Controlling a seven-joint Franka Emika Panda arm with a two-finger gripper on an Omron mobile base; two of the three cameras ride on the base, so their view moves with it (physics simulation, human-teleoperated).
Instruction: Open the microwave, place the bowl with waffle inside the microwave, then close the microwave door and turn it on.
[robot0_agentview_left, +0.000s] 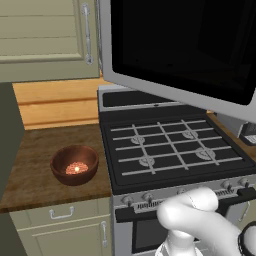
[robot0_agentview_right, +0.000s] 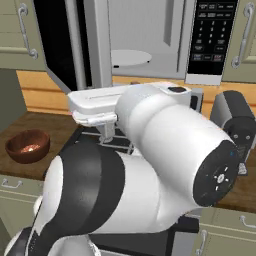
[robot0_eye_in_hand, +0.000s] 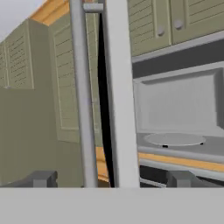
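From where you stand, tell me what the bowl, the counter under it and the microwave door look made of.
The bowl with waffle: glossy reddish-brown, probably glazed ceramic, judging by its sheen. The counter: dark wood, matte, with visible grain. The microwave door: black glass panel, faintly reflective, in a smooth silver-grey frame that could be brushed metal or plastic; its bar handle looks like satin metal.

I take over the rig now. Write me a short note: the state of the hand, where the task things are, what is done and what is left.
Hand: open, empty, its fingertips either side of the door's bar handle.
Microwave door: swung open over the stove.
Microwave: cavity open, turntable bare.
Bowl with waffle: on the wooden counter, left of the stove, untouched.
Done: door opened.
Left: put the bowl inside, close the door, turn it on.
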